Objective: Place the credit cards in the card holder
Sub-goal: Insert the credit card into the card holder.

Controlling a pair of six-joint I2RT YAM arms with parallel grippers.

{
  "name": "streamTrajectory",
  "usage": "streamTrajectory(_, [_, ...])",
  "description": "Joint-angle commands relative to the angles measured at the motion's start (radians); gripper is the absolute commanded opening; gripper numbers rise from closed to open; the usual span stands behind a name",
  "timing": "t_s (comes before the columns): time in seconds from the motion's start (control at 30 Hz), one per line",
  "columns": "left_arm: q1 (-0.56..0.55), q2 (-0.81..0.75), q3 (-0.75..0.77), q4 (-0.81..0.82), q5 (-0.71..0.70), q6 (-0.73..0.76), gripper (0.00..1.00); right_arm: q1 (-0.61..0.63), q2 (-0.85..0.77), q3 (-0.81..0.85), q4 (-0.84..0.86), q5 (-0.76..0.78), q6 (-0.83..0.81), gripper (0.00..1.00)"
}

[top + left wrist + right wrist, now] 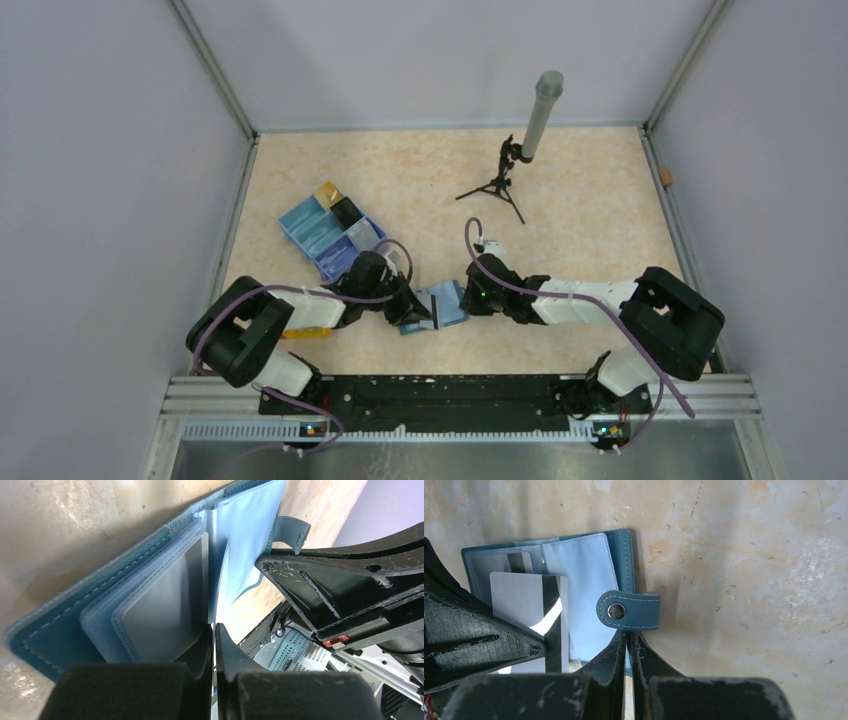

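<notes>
Pinching a thin, pale silvery card (519, 600) with a dark magnetic stripe, the left gripper (214, 630) has its fingers closed to a hairline gap. Its wrist view shows the card edge-on, running from the fingertips toward the fold. The small teal stitched folding card holder (579, 565) lies open and flat on the beige speckled tabletop (749, 555) between the two arms, with its pale blue plastic sleeves facing up. The silvery card lies over the half of the card holder away from the teal snap tab (628, 611) and overlaps a sleeve. Whether its leading edge has entered a pocket cannot be told. The right gripper (628, 647) is closed on the edge of the card holder's pale inner leaf, just beside the snap tab. This hold most likely anchors the light case so that insertion force does not slide it. A second dark stripe shows behind a sleeve at the far side of the card holder from the tab, possibly a card already stowed. The blue partitioned tray (325, 235), with gold and black contents, stands beyond the card holder on the left arm's side. A black tripod (495, 185) carrying a grey tube stands well beyond it. As a judgement, the next move calls for aligning the card edge with a sleeve mouth and advancing slowly, since a skewed card could buckle the soft sleeve.
</notes>
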State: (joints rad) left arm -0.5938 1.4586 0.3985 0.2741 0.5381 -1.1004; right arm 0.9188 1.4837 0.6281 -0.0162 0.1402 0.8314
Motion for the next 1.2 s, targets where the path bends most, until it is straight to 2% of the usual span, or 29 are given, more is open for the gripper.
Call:
streamTrajectory(0.0, [-0.004, 0.011, -0.03, 0.077, -0.06, -0.033, 0.0, -0.006, 0.018, -0.015, -0.112, 0.034, -0.023, 0.0])
streamTrajectory(0.37, [-0.003, 0.043, -0.053, 0.181, -0.118, -0.057, 0.0, -0.007, 0.013, -0.016, -0.111, 0.012, -0.027, 0.0])
streamTrajectory(0.77, [-0.004, 0.111, -0.05, 0.258, -0.058, -0.085, 0.0, -0.007, 0.016, -0.016, -0.109, 0.01, -0.027, 0.0])
streamTrajectory(0.87, [-0.004, 0.09, -0.028, 0.184, -0.071, -0.051, 0.1, -0.007, 0.018, -0.013, -0.112, 0.012, -0.027, 0.0])
streamTrajectory(1.0, [-0.004, 0.034, 0.023, 0.017, -0.117, 0.033, 0.3, -0.007, 0.018, -0.01, -0.118, 0.014, -0.032, 0.0])
streamTrajectory(1.17, [-0.003, -0.006, 0.079, -0.158, -0.156, 0.117, 0.49, -0.007, 0.019, -0.011, -0.116, 0.022, -0.034, 0.0])
